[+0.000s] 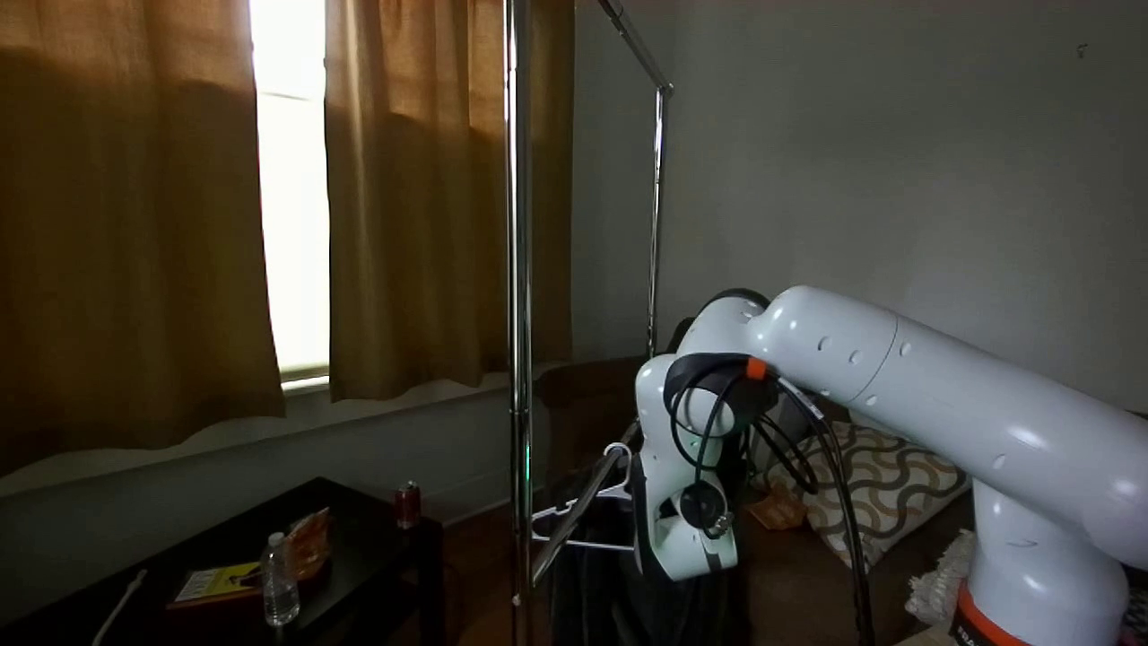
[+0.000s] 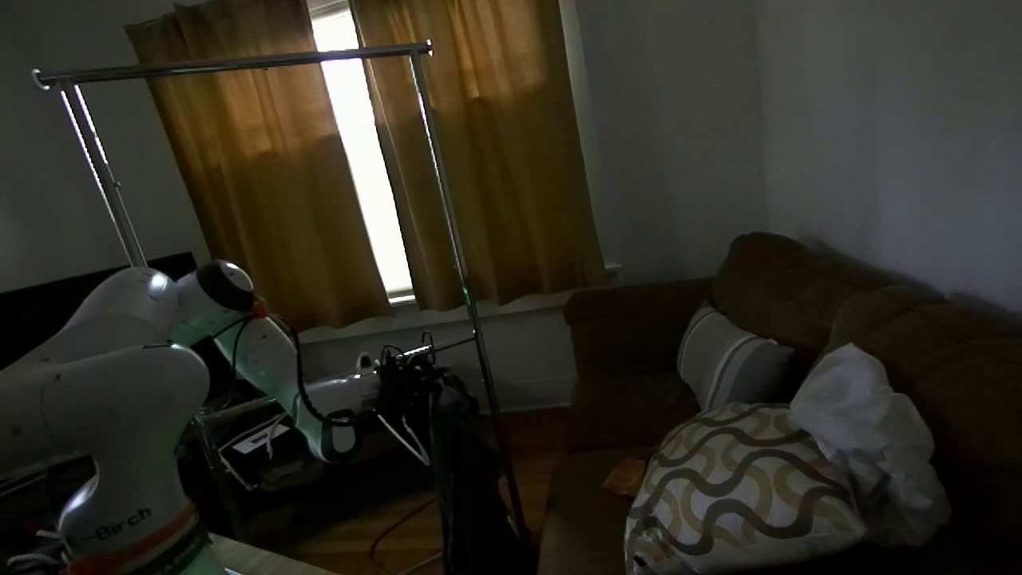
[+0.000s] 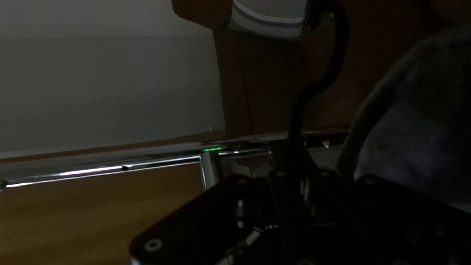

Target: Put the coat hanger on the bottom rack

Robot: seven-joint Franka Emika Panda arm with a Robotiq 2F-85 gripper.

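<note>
Wrist view: gripper (image 3: 292, 154) looks clamped on a dark hook (image 3: 339, 44)

From where I stand, the pale coat hanger (image 1: 592, 545) hangs hooked over the bottom rack (image 1: 581, 510), near the jaws; dark cloth (image 2: 469, 479) hangs below them.

My arm (image 1: 982, 399) is glossy white with black cables (image 1: 852, 538) and an orange-banded base (image 1: 979, 616); my black gripper (image 3: 292, 156) bears round screws (image 3: 153, 244).

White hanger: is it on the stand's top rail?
No, in an exterior view the white hanger is at the bottom rack, below the top rail.
</note>
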